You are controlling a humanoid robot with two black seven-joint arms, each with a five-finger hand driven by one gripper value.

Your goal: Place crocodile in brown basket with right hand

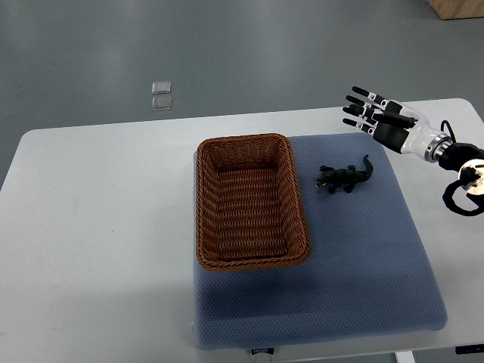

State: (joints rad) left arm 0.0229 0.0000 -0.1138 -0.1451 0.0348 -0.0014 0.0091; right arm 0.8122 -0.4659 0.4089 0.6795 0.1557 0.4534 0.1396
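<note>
A small dark green toy crocodile [345, 176] lies on the blue mat [363, 249], just right of the brown wicker basket [206, 204]; its head points toward the basket. The basket holds nothing. My right hand [364, 110] hovers up and to the right of the crocodile, above the mat's far right corner. Its fingers [360, 97] are spread and hold nothing. The left arm does not show.
The mat covers the right part of a white table [98, 227]. Two small clear squares [161, 95] lie on the grey floor beyond the table. A wooden piece [457, 7] shows in the top right corner.
</note>
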